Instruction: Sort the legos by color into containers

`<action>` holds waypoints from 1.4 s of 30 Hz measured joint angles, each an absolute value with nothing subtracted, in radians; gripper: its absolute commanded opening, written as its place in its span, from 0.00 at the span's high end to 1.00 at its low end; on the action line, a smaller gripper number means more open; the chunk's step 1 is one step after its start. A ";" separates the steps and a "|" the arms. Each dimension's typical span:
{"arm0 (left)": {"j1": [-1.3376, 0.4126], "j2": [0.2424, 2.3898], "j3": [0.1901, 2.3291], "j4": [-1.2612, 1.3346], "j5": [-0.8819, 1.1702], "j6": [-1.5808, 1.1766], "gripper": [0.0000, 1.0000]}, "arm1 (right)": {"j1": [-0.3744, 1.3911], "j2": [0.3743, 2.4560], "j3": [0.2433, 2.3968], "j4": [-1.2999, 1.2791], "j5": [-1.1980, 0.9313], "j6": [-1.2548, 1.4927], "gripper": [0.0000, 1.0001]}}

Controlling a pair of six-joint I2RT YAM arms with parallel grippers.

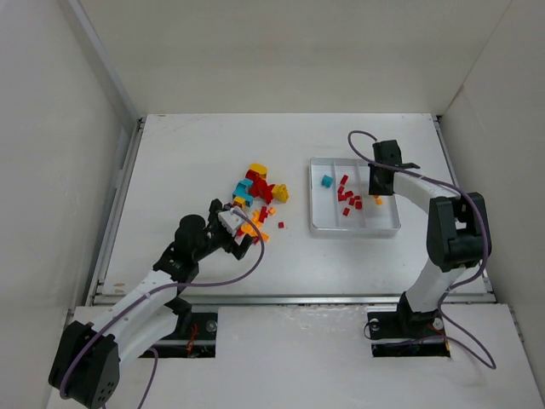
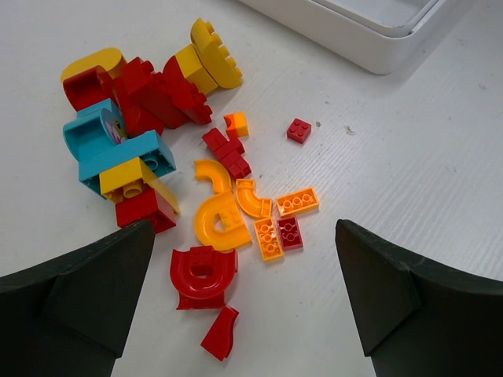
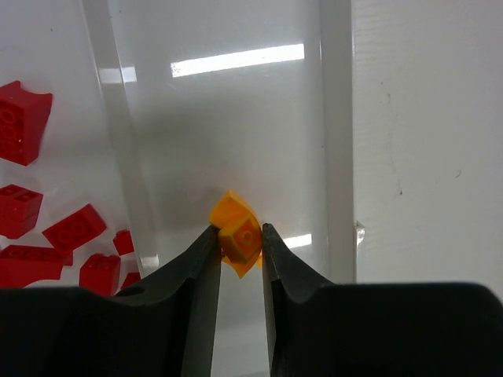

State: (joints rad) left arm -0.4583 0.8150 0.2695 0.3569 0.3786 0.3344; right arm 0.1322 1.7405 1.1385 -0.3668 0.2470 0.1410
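White walls are standing around a white table (image 1: 187,153), and the white tray (image 1: 353,232) is lying on its right half; the left compartment is holding one teal brick (image 1: 326,181), the middle compartment is holding the red bricks (image 3: 71,228), and the right gripper (image 3: 238,236) is hanging over the right compartment (image 3: 236,118); its jaws are clamped on a small orange brick (image 3: 242,237), low over the floor of that compartment, between the divider (image 3: 118,157) and the outer rim; whether a second orange piece is lying just behind it, I cannot tell. I am judging that the step in hand is the release of this brick; to do it well, the arm is needing only to open the jaws where they are, well inside the walls, so that the brick is dropping onto the floor and not bouncing over the divider to the reds; a low release is helping, because such a light piece is jumping easily. The left gripper (image 2: 244,267) is spread wide and empty above the loose pile (image 2: 141,118) near the table's middle; small orange plates (image 2: 297,203) and a small red brick (image 2: 299,129) are lying apart from the big pieces, so I am thinking they are the easier next picks; the jaws should be closing around one piece only, because some neighbours are touching each other there.
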 measured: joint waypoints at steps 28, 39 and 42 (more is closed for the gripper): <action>-0.456 0.815 0.270 0.359 0.373 0.334 0.00 | 0.139 1.661 1.140 -0.389 0.198 0.097 0.59; -0.438 0.814 0.259 0.408 0.184 0.251 0.00 | 0.644 1.278 1.082 -0.247 0.034 -0.130 0.40; -0.437 0.812 0.258 0.414 0.060 0.208 0.00 | 0.706 1.395 1.080 -0.246 -0.094 -0.147 0.42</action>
State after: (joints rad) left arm -0.4370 0.8116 0.2584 0.4145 0.0597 0.2085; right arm 0.7059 1.3949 1.0801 -0.2462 -0.0944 -0.1467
